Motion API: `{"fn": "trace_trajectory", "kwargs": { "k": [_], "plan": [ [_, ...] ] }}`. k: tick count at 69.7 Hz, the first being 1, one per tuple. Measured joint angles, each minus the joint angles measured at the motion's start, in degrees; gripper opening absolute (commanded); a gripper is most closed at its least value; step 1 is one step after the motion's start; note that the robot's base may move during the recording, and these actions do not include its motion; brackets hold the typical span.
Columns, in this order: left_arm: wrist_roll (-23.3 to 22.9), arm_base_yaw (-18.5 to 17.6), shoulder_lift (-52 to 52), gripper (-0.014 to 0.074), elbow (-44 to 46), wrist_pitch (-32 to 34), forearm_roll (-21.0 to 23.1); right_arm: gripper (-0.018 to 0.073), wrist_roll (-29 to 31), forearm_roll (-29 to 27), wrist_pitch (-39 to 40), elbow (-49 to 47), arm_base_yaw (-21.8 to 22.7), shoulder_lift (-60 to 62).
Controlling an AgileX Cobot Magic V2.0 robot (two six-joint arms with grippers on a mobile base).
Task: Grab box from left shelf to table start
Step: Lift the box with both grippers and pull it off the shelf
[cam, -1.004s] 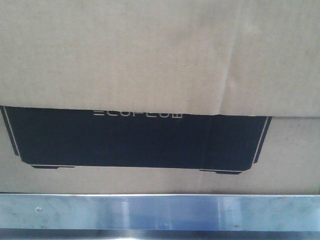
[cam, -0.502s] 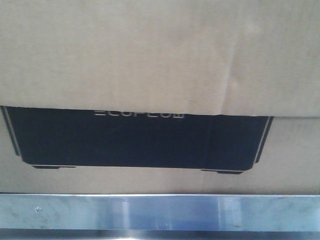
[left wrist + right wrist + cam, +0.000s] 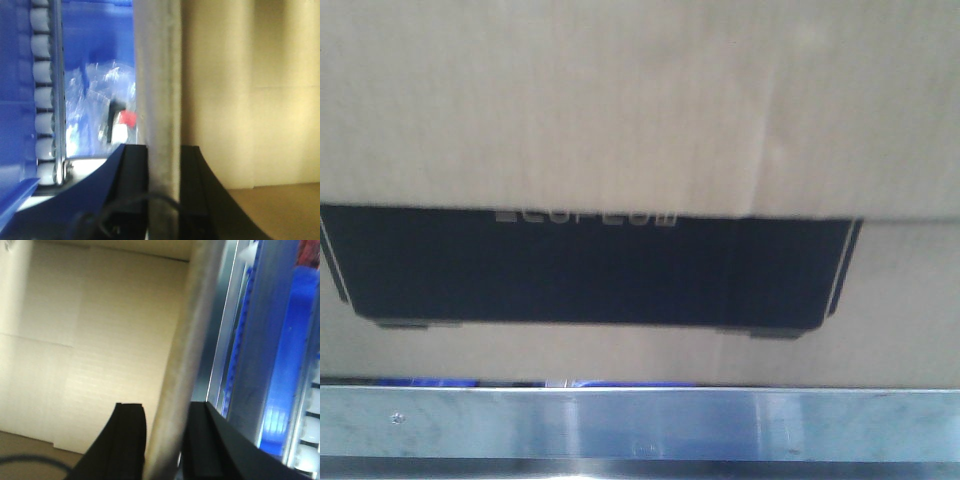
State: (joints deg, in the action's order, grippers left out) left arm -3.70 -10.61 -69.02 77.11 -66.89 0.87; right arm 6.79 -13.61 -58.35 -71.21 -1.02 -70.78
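The brown cardboard box (image 3: pixel 640 110) with its black ECOFLOW panel fills the front view, just behind the left shelf's silver front rail (image 3: pixel 640 425). In the left wrist view my left gripper (image 3: pixel 164 148) is shut on the box's upright side wall (image 3: pixel 157 75), one finger inside the box and one outside. In the right wrist view my right gripper (image 3: pixel 165 407) is shut the same way on the opposite side wall (image 3: pixel 192 330). The box's pale inside shows in both wrist views.
White rollers (image 3: pixel 44 100) and a blue bin (image 3: pixel 95 30) holding a clear bag with a red-capped item (image 3: pixel 125 120) lie just outside the left gripper. A blue bin (image 3: pixel 300 340) and metal lane rails sit close beside the right gripper. Blue strips (image 3: pixel 440 382) show under the box.
The box has risen a little in the front view: its black panel sits higher, and a thin gap with blue now shows between its bottom edge and the silver rail.
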Motion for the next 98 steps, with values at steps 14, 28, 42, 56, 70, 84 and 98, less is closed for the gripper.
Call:
{"fn": "trace_trajectory", "kwargs": {
  "k": [14, 28, 42, 56, 70, 84, 98],
  "plan": [
    [-0.08, 0.00, 10.78, -0.0092, -6.23, 2.95, 1.30, 0.0060, -0.42, -1.31, 1.30, 4.04, 0.00, 10.34],
    [-0.08, 0.00, 23.64, -0.0092, -15.86, 4.91, 2.25, 0.0060, -0.67, -2.57, 3.25, 13.09, 0.00, 21.17],
    [-0.08, 0.00, 36.51, -0.0092, -22.66, 5.00, 2.61, 0.0060, -0.88, -4.60, 3.29, 19.55, 0.00, 32.39],
    [-0.08, 0.00, 46.46, -0.0092, -24.29, 4.79, 3.04, 0.0060, -0.88, -6.42, 3.39, 20.32, 0.00, 41.87],
    [-0.08, 0.11, 52.92, -0.0092, -24.29, 4.57, 3.64, 0.0060, -0.88, -7.91, 3.39, 20.32, 0.00, 49.17],
    [-0.08, 0.11, 58.29, -0.0092, -24.29, 4.23, 4.20, 0.0060, -0.88, -8.66, 3.39, 20.32, 0.33, 56.71],
    [0.10, 0.11, 62.71, -0.0092, -24.29, 3.65, 4.56, 0.0060, -0.88, -9.06, 3.39, 20.32, 0.36, 62.06]
  ]
}}
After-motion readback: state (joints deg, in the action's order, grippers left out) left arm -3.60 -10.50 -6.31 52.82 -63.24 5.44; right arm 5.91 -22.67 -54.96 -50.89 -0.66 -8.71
